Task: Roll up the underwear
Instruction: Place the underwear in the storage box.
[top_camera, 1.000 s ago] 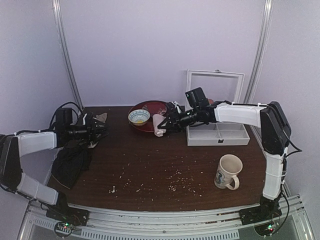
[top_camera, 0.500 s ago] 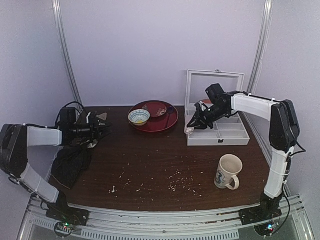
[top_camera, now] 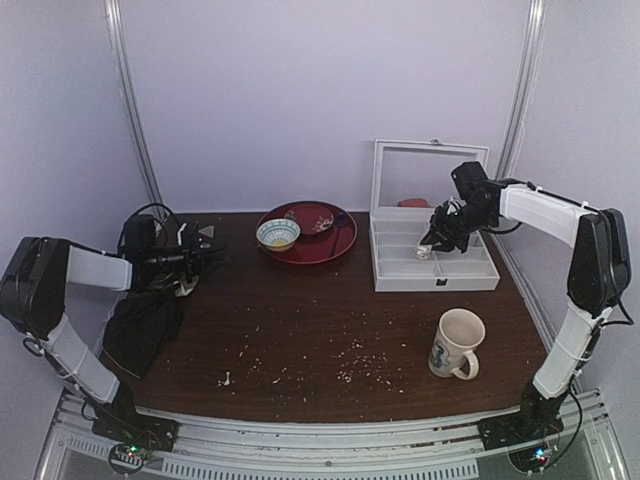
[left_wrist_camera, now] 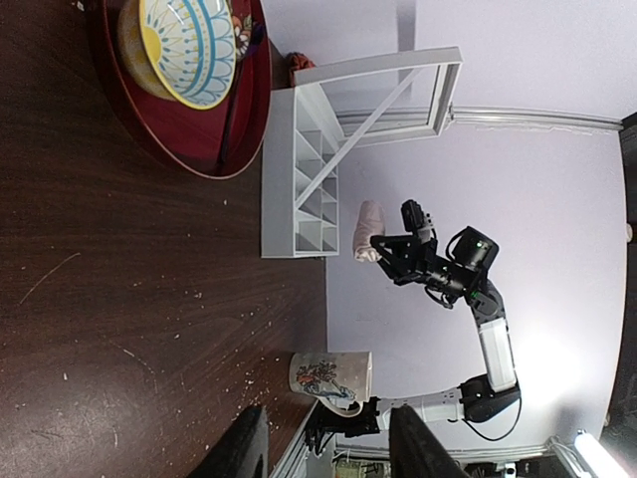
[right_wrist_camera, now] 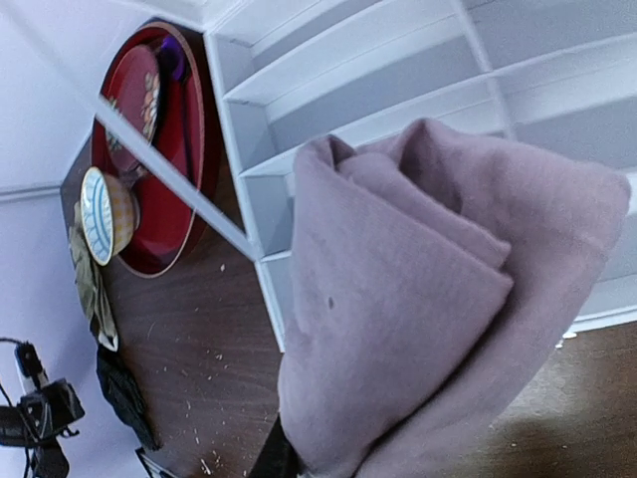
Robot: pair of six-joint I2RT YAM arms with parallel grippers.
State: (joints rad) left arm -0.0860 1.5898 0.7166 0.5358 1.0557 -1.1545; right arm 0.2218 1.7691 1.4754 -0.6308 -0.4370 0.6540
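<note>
- The right arm's fingers (top_camera: 438, 238), clamped on the rolled pink underwear (right_wrist_camera: 428, 299), have swung it from the red plate (top_camera: 322, 251) at 12 o'clock to above the white divided box (top_camera: 436, 283) at 2 o'clock.
- Rolling looks done; stowing remains.
- The left arm's fingers (left_wrist_camera: 249, 448) gape empty at the bench's (top_camera: 300, 320) 9 o'clock.

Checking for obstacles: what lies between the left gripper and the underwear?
In the top view, the plate carrying the bowl, then the box's left wall. The right gripper holds the underwear over the box.
</note>
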